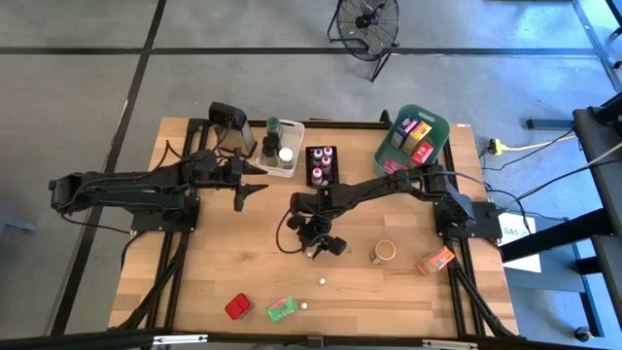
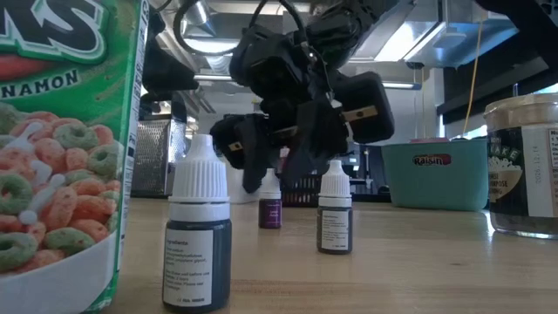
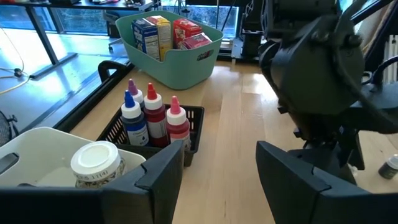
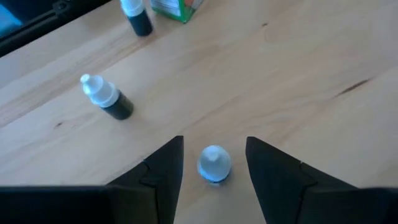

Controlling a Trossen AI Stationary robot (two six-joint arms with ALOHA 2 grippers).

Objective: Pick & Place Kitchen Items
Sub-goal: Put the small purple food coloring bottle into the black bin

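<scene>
The kitchen items are scattered. A tiny white-capped bottle with a purple body stands upright on the wooden table near its middle. My right gripper slants down over it, open, with one finger on either side of the cap and a gap to each. Two more small bottles stand nearer the front edge, beside a green packet and a red packet. My left gripper waits open above the table's left half, holding nothing.
At the back stand a white bin with lidded jars, a black basket of capped bottles and a teal bin of packets. A jar and an orange packet lie to the right. A grater stands at the back left.
</scene>
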